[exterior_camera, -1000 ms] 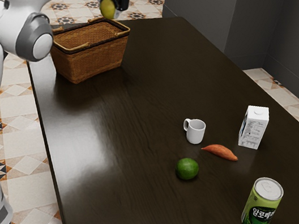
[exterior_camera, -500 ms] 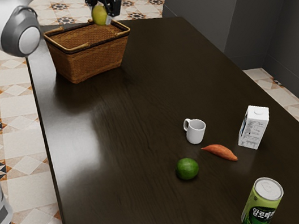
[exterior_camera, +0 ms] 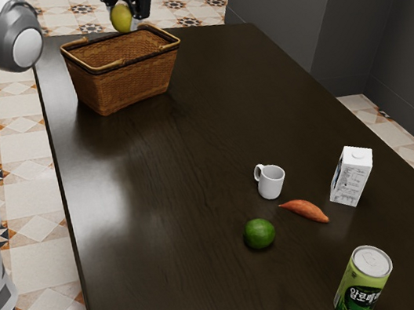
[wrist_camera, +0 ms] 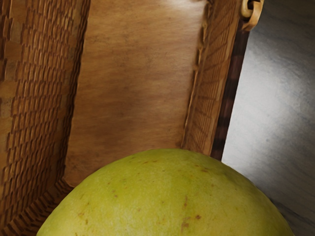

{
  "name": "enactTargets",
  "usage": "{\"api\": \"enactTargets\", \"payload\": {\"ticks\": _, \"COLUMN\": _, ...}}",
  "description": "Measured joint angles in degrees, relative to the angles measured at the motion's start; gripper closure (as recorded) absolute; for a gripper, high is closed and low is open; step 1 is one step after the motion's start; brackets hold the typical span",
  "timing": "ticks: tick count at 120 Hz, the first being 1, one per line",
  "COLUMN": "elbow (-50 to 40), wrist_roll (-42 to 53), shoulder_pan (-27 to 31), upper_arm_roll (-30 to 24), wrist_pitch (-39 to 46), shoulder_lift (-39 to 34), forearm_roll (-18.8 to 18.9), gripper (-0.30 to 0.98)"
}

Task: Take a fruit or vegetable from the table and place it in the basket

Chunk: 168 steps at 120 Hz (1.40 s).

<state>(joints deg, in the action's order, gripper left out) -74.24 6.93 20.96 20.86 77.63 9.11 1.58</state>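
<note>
High at the top of the exterior view, my gripper point(exterior_camera: 124, 10) is shut on a yellow-green fruit point(exterior_camera: 121, 18), which hangs just above the far rim of the brown wicker basket point(exterior_camera: 128, 86). In the wrist view the fruit point(wrist_camera: 172, 196) looms large at the lower edge, with the basket's bare inner floor point(wrist_camera: 133, 88) beyond it. A green lime point(exterior_camera: 259, 234) and an orange sweet potato point(exterior_camera: 305, 212) lie on the dark table point(exterior_camera: 176, 208).
A white mug point(exterior_camera: 270, 182) stands near the lime and sweet potato. The white carton point(exterior_camera: 351, 175) is toward the exterior view's right, and a green can point(exterior_camera: 362, 283) is near its lower edge. The basket's handles point(exterior_camera: 163, 33) lie along its rim.
My gripper has carried the fruit toward the exterior view's left, from the basket's far right corner to beside the middle of its far rim. The basket and the table items have stayed put.
</note>
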Motion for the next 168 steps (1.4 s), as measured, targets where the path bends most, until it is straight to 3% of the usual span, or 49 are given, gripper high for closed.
{"api": "enactTargets", "payload": {"ticks": 43, "elbow": 0.0, "wrist_roll": -0.1, "shoulder_pan": 8.7, "upper_arm_roll": -8.5, "wrist_pitch": 0.1, "shoulder_lift": 0.0, "forearm_roll": 1.5, "gripper": 0.26}}
{"api": "enactTargets", "payload": {"ticks": 114, "elbow": -0.3, "wrist_roll": 0.1, "shoulder_pan": 9.3, "upper_arm_roll": -3.5, "wrist_pitch": -0.4, "shoulder_lift": -0.4, "forearm_roll": 3.3, "gripper": 0.26}}
{"api": "enactTargets", "payload": {"ticks": 168, "elbow": -8.1, "wrist_roll": 0.5, "shoulder_pan": 9.2, "upper_arm_roll": -3.3, "wrist_pitch": 5.5, "shoulder_lift": 0.3, "forearm_roll": 2.7, "gripper": 0.26}}
